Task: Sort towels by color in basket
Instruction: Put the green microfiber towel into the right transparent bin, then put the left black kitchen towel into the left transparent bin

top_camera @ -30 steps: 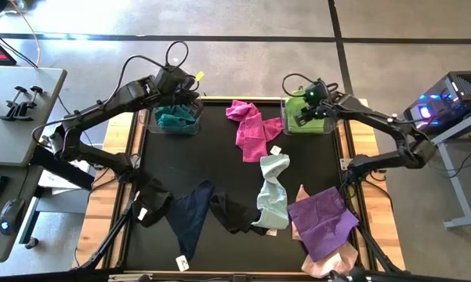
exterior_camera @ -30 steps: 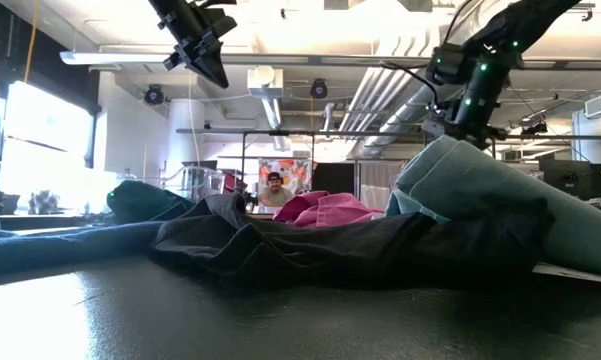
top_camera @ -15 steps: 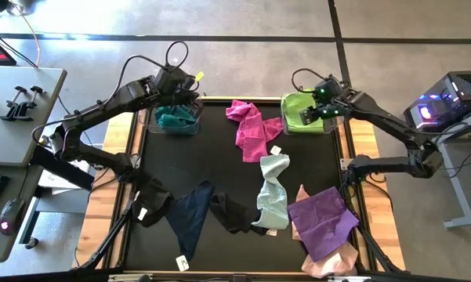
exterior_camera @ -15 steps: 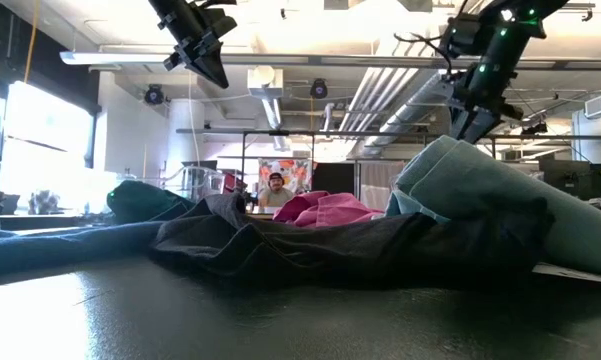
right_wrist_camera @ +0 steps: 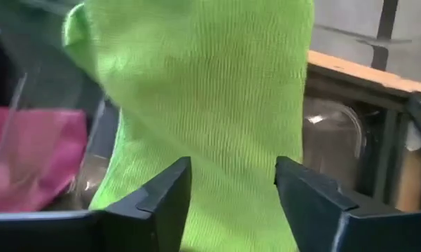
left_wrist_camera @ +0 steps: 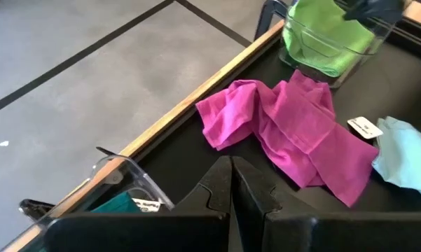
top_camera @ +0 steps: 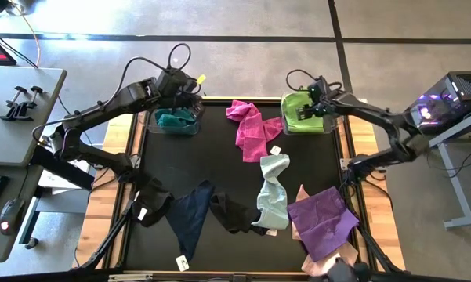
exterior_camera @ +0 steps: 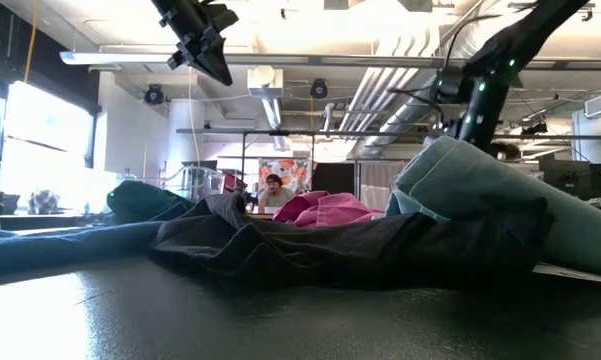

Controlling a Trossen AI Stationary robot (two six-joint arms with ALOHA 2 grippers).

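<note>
right gripper reaching into the bin, fingers spread wide over the lime towel. left gripper above the teal towel, fingers closed together, empty.

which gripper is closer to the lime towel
Right. The right gripper hovers open directly over the lime towel in its bin; the left gripper, shut, is across the table above the teal towel.

One camera looks straight down on the whole bench; another sits level at bench height (facing the room); both wrist cameras look close past their fingers.
</note>
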